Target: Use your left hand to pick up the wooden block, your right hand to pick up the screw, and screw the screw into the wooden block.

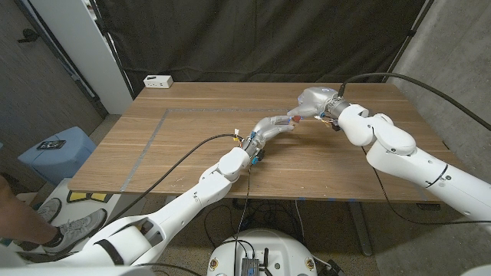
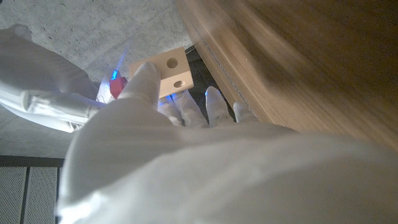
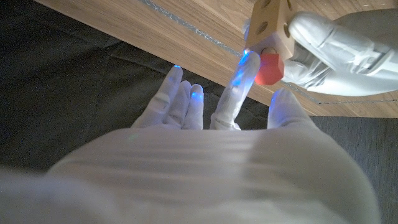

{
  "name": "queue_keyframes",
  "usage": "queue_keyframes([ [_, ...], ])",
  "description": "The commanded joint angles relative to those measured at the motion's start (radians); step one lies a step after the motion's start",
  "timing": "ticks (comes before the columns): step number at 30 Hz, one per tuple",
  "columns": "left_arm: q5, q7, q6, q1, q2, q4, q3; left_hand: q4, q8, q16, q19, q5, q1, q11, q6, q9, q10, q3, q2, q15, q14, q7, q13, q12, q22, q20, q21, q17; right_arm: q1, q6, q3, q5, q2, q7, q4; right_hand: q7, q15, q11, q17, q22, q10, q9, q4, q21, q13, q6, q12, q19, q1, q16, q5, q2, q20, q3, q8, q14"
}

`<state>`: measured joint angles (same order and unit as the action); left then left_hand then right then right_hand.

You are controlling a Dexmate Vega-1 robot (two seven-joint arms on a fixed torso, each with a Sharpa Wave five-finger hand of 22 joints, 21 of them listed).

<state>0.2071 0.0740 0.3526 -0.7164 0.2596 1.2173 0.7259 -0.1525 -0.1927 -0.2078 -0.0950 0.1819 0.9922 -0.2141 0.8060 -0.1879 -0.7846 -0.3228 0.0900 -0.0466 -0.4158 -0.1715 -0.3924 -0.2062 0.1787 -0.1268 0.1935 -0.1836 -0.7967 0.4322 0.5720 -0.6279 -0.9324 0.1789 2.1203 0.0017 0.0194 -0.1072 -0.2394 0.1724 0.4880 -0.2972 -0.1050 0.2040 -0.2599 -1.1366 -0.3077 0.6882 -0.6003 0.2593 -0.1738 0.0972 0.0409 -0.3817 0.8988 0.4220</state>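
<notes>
Screwing step: my left hand [image 2: 155, 106] grips the block [image 3: 268, 25], my right hand [image 3: 249, 93] pinches the red screw [image 3: 269, 67] against it; next, I judge, turning it in squarely.

Wooden table [image 1: 192, 146], light brown with lengthwise grain, spanning the middle of the head view from centre left to right; pale taped or scored line [image 1: 157, 132] running from the upper middle leftward, then turning down toward the lower left edge; small white box [image 1: 158, 80] with dark sockets at the upper left corner of the tabletop, right at the far edge; same wooden surface, blurred, in the upper right of the left wrist view [image 2: 311, 56]; again across the top of the right wrist view [image 3: 155, 25].
</notes>
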Motion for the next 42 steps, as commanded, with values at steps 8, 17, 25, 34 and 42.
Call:
queue_keyframes([
  [8, -0.005, 0.016, -0.001, -0.018, 0.011, 0.027, -0.006, -0.001, -0.004, -0.001, -0.001, 0.006, -0.002, -0.001, 0.007, -0.002, -0.005, -0.005, 0.011, -0.066, -0.002, 0.001, -0.002, -0.006, 0.003, -0.011, 0.009, -0.002, -0.014, 0.027, 0.002, -0.017, -0.002, -0.007, 0.034, 0.005, 0.009, -0.001, -0.001, 0.002, -0.01, 0.029, -0.003, 0.0, 0.005, 0.077, 0.01, 0.005, 0.024, -0.005, -0.003, -0.006, 0.002, 0.017, -0.04, 0.003],
  [17, -0.005, 0.017, -0.003, -0.022, 0.013, 0.034, -0.007, -0.001, -0.005, -0.001, -0.001, 0.006, -0.001, -0.001, 0.01, -0.002, -0.005, -0.006, 0.011, -0.067, -0.002, -0.003, -0.002, -0.006, 0.003, -0.011, 0.009, -0.002, -0.02, 0.027, -0.011, -0.011, -0.019, 0.011, 0.061, 0.009, 0.024, -0.011, 0.0, 0.002, -0.031, 0.025, -0.005, -0.008, 0.005, 0.177, 0.024, -0.011, 0.044, -0.017, -0.003, -0.001, 0.016, 0.033, -0.071, -0.014],
  [25, -0.005, 0.02, -0.004, -0.024, 0.014, 0.037, -0.008, -0.002, -0.005, -0.001, -0.001, 0.006, -0.001, -0.001, 0.01, -0.002, -0.005, -0.006, 0.011, -0.067, -0.001, -0.004, -0.002, -0.006, 0.003, -0.011, 0.009, -0.002, -0.031, -0.009, -0.035, 0.023, -0.039, 0.011, 0.07, 0.021, 0.043, -0.027, 0.001, 0.002, -0.064, 0.043, -0.002, -0.013, 0.0, 0.314, 0.041, -0.032, 0.075, -0.032, -0.002, 0.0, 0.034, 0.051, -0.13, -0.038],
  [34, -0.005, 0.018, -0.003, -0.024, 0.014, 0.037, -0.009, -0.002, -0.006, 0.0, -0.001, 0.006, -0.002, -0.001, 0.013, -0.002, -0.006, -0.006, 0.01, -0.067, -0.001, -0.003, -0.001, -0.006, 0.003, -0.009, 0.009, -0.002, -0.043, -0.055, -0.059, 0.054, -0.071, 0.02, 0.082, 0.02, 0.066, -0.039, 0.009, 0.001, -0.112, 0.059, -0.018, -0.018, -0.006, 0.407, 0.061, -0.063, 0.063, -0.047, -0.008, -0.008, 0.054, 0.049, -0.177, -0.065],
  [42, 0.0, 0.017, 0.0, -0.024, 0.012, 0.035, -0.01, -0.003, -0.006, 0.0, -0.001, 0.006, -0.001, -0.001, 0.012, -0.002, -0.007, -0.006, 0.009, -0.067, -0.001, -0.005, -0.001, -0.007, 0.003, -0.009, 0.009, -0.002, -0.03, -0.086, -0.06, 0.059, -0.091, 0.061, 0.086, 0.026, 0.094, -0.056, 0.018, 0.001, -0.17, 0.075, -0.038, -0.024, -0.013, 0.488, 0.08, -0.112, 0.04, -0.065, -0.015, -0.005, 0.074, 0.045, -0.227, -0.114],
])
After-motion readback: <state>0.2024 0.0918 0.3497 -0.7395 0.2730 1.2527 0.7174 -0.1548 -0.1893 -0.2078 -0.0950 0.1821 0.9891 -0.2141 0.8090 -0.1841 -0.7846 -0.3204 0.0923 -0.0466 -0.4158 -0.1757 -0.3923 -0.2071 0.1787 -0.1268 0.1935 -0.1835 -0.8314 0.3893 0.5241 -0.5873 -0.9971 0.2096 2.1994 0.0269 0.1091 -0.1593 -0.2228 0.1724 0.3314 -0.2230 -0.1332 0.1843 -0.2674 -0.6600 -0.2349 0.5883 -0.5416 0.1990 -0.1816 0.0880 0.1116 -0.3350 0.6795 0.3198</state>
